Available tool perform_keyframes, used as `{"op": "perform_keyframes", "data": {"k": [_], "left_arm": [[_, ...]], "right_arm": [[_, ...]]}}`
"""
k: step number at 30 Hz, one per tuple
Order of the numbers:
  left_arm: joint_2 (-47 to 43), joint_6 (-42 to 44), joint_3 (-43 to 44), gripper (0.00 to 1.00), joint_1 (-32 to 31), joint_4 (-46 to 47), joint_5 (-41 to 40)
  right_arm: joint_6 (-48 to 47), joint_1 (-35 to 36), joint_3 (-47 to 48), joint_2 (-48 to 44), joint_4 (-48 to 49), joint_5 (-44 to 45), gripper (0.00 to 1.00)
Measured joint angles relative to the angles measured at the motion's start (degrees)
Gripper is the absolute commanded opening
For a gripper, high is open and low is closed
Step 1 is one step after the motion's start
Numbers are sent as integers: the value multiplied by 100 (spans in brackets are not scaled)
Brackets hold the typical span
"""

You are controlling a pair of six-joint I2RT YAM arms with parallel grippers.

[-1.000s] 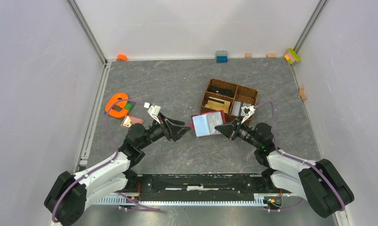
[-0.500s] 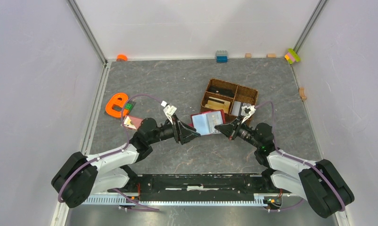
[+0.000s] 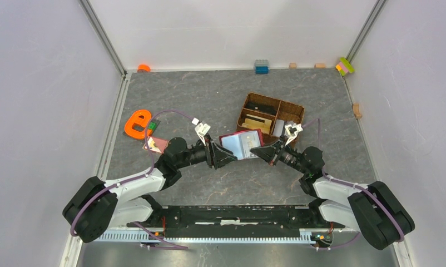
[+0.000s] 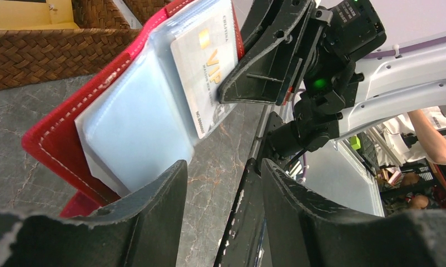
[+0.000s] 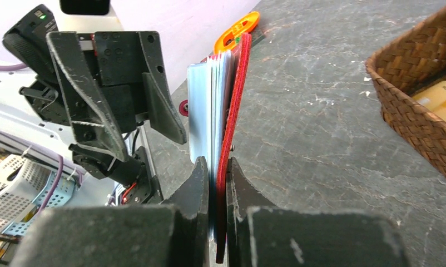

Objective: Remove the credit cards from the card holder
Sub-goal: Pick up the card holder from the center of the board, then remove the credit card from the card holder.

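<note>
Left gripper (image 3: 227,156) closes in from 9 o'clock, jaws half-open, empty, beside card holder (image 3: 242,143), 7 o'clock of basket (image 3: 276,99). Right gripper (image 3: 256,149) clamps holder's 3 o'clock edge upright so credit cards (image 4: 201,78) face L jaws.

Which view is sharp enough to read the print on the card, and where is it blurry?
Left wrist view: the white card is sharp, its gold VIP lettering readable. Right wrist view: the card holder shows edge-on, and the near fingers look soft. Top external view: evenly lit, but print too small to read.
</note>
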Motion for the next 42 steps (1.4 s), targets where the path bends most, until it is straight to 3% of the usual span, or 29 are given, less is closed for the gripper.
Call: {"op": "perform_keyframes", "data": {"k": [16, 25, 30, 42], "left_arm": [[122, 4, 131, 40, 0, -129, -4], [221, 4, 247, 38, 0, -267, -2], [219, 2, 212, 20, 9, -103, 90], [269, 2, 160, 27, 98, -11, 70]], "right_arm": [[42, 557, 59, 291, 330, -264, 0], [2, 675, 101, 417, 417, -284, 2], [-17, 695, 129, 437, 505, -289, 11], [-142, 717, 302, 671, 452, -295, 9]]}}
